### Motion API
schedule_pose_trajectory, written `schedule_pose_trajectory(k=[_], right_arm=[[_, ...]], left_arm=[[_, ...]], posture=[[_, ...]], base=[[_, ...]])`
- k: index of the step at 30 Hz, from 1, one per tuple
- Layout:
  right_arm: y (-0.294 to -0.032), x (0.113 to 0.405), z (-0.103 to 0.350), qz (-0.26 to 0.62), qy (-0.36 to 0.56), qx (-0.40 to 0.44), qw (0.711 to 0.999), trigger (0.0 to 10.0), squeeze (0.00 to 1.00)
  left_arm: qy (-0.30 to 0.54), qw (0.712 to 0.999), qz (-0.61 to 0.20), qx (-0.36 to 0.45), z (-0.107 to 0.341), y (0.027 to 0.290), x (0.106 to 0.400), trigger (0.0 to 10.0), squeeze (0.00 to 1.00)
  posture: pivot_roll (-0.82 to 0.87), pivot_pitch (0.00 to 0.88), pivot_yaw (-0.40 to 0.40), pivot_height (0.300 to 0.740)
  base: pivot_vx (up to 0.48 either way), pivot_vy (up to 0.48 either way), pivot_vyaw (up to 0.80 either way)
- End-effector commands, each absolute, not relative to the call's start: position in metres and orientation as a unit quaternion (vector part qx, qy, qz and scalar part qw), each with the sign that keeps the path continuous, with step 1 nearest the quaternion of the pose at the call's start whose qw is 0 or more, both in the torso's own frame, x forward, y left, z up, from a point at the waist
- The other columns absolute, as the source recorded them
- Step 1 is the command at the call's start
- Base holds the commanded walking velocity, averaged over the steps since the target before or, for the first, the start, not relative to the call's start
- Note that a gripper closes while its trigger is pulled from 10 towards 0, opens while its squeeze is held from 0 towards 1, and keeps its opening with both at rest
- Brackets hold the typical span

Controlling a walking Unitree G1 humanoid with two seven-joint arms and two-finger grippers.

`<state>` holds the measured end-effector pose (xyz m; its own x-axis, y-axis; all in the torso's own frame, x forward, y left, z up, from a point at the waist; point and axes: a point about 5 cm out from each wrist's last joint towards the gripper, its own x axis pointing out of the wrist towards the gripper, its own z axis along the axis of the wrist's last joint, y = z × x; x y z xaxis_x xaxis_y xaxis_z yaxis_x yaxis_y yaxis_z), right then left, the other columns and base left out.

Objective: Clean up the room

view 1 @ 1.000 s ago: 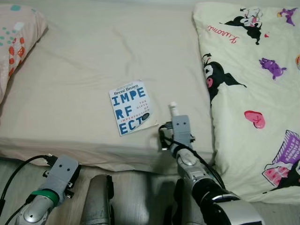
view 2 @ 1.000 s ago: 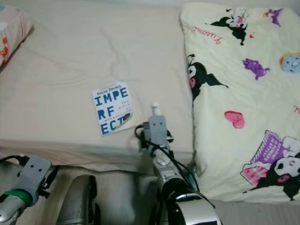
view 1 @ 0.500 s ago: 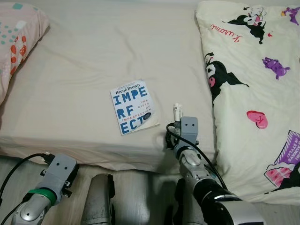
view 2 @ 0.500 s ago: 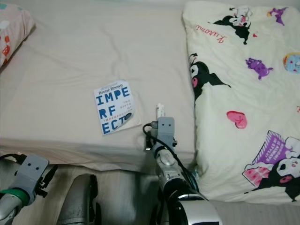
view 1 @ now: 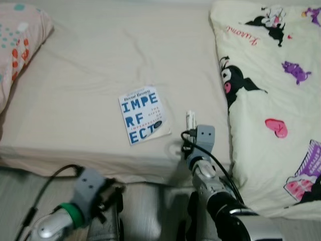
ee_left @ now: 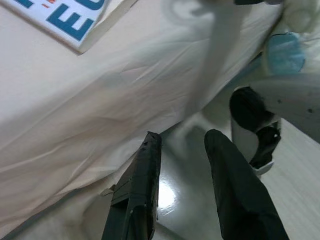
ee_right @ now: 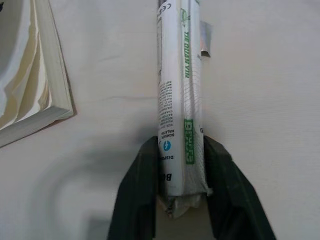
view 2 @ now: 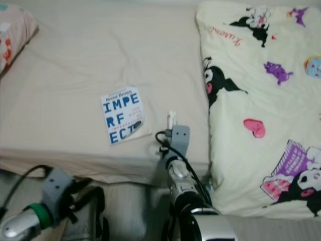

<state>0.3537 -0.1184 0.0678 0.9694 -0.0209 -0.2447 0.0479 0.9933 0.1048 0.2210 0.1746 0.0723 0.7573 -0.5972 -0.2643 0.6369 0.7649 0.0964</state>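
White tube (ee_right: 180, 100): lies on the cream bed (view 1: 100, 65), just beside the book (view 1: 143, 114).
Right pincer (ee_right: 182, 165): clamped on the tube's tail end.
Left pincer (ee_left: 182, 165): fingers apart, low by the mattress edge.
Risk: such an end-only hold may let the tube tilt or slip out.

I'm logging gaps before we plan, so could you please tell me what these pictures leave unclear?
- Tube label: right wrist view, print too small; its base sits between the right pincer's fingers.
- Book: left wrist view, cut off by the edge.
- Left pincer: eye views, blurred.
- Pillow: left eye view, cut off by the edge.
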Motion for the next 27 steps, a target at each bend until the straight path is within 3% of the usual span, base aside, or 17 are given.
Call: schedule_pose_trajectory(k=[1, 15, 22, 24, 26, 27], right_arm=[[-0.116, 0.347, 0.057, -0.019, 0.144, 0.064, 0.987, 0.0, 0.00], [-0.131, 0.345, 0.058, -0.054, 0.115, 0.110, 0.986, 0.0, 0.00], [-0.143, 0.349, 0.074, -0.068, 0.041, 0.146, 0.986, 0.0, 0.00], [-0.142, 0.349, 0.088, -0.019, -0.013, 0.133, 0.991, 0.0, 0.00], [-0.139, 0.347, 0.087, 0.001, -0.011, 0.126, 0.992, 0.0, 0.00], [-0.137, 0.344, 0.085, 0.014, -0.010, 0.118, 0.993, 1.8, 0.00]], left_arm=[[0.134, 0.927, -0.340, 0.087, 0.064, 0.176, 0.214, 10.0, 0.00], [0.124, 0.921, -0.352, 0.110, 0.059, 0.173, 0.245, 10.0, 0.00], [0.101, 0.935, -0.327, 0.098, 0.062, 0.167, 0.266, 10.0, 0.00], [0.075, 0.940, -0.324, 0.076, 0.071, 0.155, 0.281, 10.0, 0.00], [0.068, 0.940, -0.326, 0.073, 0.073, 0.152, 0.283, 10.0, 0.00], [0.067, 0.941, -0.325, 0.070, 0.074, 0.149, 0.286, 10.0, 0.00]], posture=[[0.27, 0.221, 0.047, 0.588], [0.16, 0.069, 0.050, 0.588], [0.12, 0.040, 0.049, 0.588], [0.08, 0.026, 0.066, 0.588], [0.08, 0.026, 0.066, 0.588], [0.07, 0.019, 0.074, 0.588]], base=[[0.000, 0.000, 0.00], [0.000, 0.000, 0.00], [0.000, 0.000, 0.00], [0.000, 0.000, 0.00], [0.000, 0.000, 0.00], [0.000, 0.000, 0.00]])
